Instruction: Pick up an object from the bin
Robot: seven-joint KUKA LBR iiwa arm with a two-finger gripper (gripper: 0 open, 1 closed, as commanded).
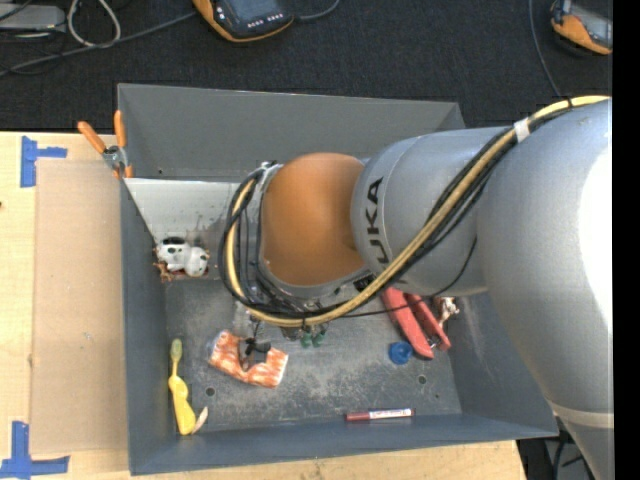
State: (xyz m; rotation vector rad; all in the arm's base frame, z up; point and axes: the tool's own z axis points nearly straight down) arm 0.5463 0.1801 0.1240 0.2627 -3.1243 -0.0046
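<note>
Closest to you, just inside the near wall of the grey bin (300,450), a red-and-white pen (378,415) lies flat and roughly parallel to that wall. To its left, near the bin's front left corner, you have a yellow stick-shaped thing (181,392) running front to back, its thicker end toward you. A little farther in sits an orange-and-white patterned piece (240,366), flat on the floor and left of the bin's middle. The gripper (256,348) is down right on top of it, its dark tip touching or just above the upper right part of that piece; you cannot tell from here whether it is spread or closed, nor whether the piece is caught in it. Just right of the gripper, something small and green (316,337) shows under the wrist. Farther right, a small blue cap (400,353) rests on the floor, just beside a red long-handled tool (414,322) that slants toward the back left and passes under the arm. Above the gripper you see the orange wrist cover (310,218) with black and yellow cables (237,258) looped round its left side, and the grey arm (520,258) stretching off to the right. Back by the left wall, a small white-and-brown toy (181,258) sits well apart from the gripper.
</note>
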